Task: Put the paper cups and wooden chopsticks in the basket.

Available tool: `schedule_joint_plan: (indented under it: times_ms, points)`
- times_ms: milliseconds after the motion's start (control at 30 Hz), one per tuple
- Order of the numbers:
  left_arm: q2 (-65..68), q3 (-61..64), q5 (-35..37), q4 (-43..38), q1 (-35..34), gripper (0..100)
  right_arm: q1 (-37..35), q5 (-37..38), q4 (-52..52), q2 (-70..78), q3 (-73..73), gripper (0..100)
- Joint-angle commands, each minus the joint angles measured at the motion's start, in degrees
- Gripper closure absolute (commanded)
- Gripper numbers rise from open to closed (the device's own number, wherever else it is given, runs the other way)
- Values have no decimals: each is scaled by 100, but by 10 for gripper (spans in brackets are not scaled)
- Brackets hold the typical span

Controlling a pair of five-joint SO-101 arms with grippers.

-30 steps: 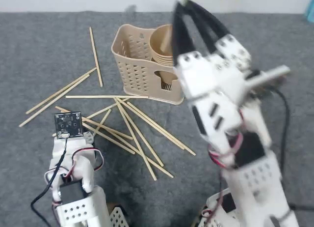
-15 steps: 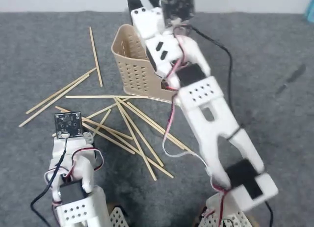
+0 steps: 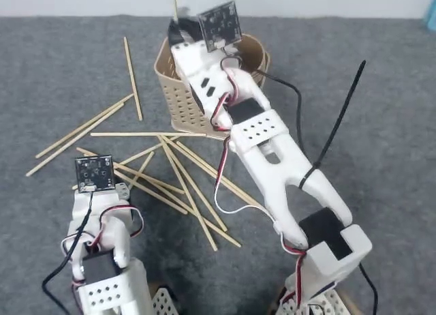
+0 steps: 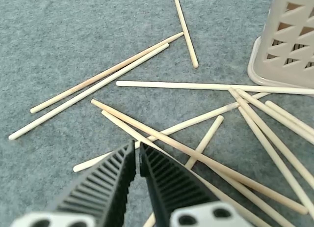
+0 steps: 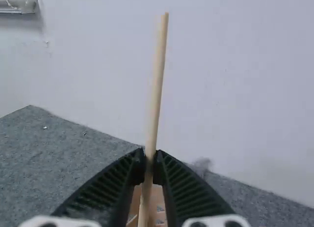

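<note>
The tan perforated basket (image 3: 172, 80) stands at the back of the grey carpet, with the rim of a paper cup (image 3: 261, 56) showing inside it. My right gripper (image 3: 177, 33) hangs over the basket, shut on a wooden chopstick (image 3: 174, 1) that points straight up. The right wrist view shows that chopstick (image 5: 156, 79) clamped between the black jaws of the right gripper (image 5: 148, 159). Several loose chopsticks (image 3: 178, 175) lie crossed on the carpet in front of the basket. My left gripper (image 4: 137, 157) is shut on nothing, low over these chopsticks (image 4: 162, 138).
The left arm's wrist camera board (image 3: 94, 173) sits at the near left. A corner of the basket (image 4: 287, 45) is in the left wrist view. A black cable (image 3: 340, 117) sticks up at the right. A white wall (image 5: 235, 65) rises behind the carpet.
The right arm has swung from the right side over to the basket, carrying the chopstick upright. The left arm has stayed still.
</note>
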Motion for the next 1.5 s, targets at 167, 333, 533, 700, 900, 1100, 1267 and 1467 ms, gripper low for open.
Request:
schedule_joint_plan:
  times_ms: [167,333,533,700,900,1100,1267,1467]
  points:
    - [-88,-22,-79,-26,44,985,-31,-62,163,-488,-70,889]
    - [-88,-22,-79,-26,44,985,-4,-62,1270,-1209,-308,889]
    - [-88,-22,-79,-26,35,985,233,-422,3582,-2712,-659,892]
    - [-88,-22,-79,-26,62,984,664,-774,6571,-4321,-721,893]
    - [-88,-22,-79,-26,62,984,1877,-853,8690,-5349,88,894]
    - [-79,-22,-79,-18,62,984,2888,-835,8435,-5631,2699,894]
    - [-62,-22,-79,-18,44,984,3635,-853,6290,-5701,5134,965]
    - [-53,-66,-44,9,26,984,3618,-862,4523,-5921,6857,991]
